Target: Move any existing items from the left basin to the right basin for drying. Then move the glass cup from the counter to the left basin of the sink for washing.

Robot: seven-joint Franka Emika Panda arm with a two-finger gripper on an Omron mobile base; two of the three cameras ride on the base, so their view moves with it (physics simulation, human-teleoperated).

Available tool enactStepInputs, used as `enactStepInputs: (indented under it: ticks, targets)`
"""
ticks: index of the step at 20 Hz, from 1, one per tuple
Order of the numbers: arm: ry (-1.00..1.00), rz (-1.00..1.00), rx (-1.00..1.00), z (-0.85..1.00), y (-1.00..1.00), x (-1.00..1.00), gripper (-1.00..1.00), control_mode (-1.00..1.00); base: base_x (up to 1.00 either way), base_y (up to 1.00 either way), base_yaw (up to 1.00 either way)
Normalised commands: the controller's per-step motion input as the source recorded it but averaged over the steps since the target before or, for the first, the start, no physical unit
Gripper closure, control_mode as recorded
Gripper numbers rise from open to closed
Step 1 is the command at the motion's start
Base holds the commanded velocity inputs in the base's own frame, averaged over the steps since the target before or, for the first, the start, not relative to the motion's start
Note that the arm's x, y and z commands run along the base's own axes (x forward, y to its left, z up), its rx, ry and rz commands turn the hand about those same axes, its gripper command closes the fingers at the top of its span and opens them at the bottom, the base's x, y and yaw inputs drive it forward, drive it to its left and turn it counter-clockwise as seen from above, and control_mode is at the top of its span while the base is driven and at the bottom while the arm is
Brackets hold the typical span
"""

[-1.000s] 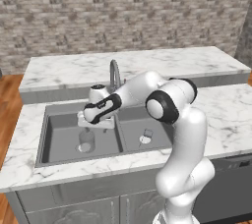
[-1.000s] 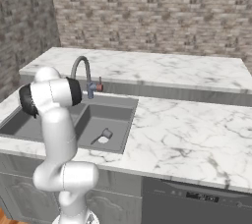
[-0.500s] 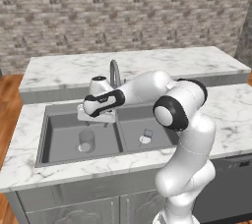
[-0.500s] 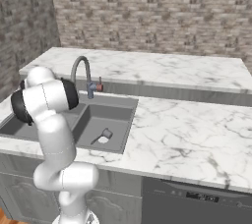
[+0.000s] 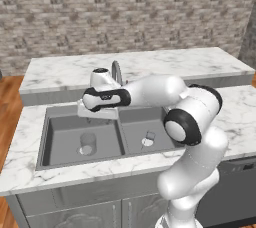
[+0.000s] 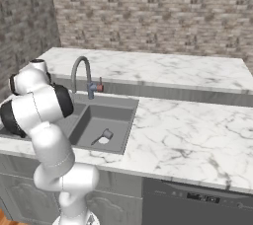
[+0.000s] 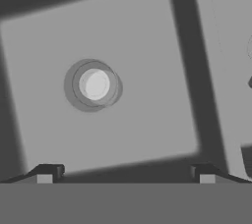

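Glass cup (image 5: 88, 144) standing in the left basin (image 5: 60, 137), arm above it.
The cup is clear and pale, upright on the basin floor, mouth up, its long axis vertical. The gripper (image 7: 125, 171) hangs over it, jaws spread wide, holding nothing.
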Motion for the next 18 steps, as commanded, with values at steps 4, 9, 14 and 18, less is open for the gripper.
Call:
enactStepInputs:
  ticks: [4, 9, 14, 18]
  targets:
    - [0.00, 0.00, 0.00, 0.45, 0.00, -0.38, -1.00, -1.00, 0.00, 0.00, 0.00]
    - [0.00, 0.00, 0.00, 0.42, 0.00, -0.42, -1.00, -1.00, 0.00, 0.00, 0.00]
    - [0.00, 0.00, 0.00, 0.40, 0.00, -0.43, -1.00, -1.00, 0.00, 0.00, 0.00]
    - [0.00, 0.00, 0.00, 0.35, 0.00, -0.48, -1.00, -1.00, 0.00, 0.00, 0.00]
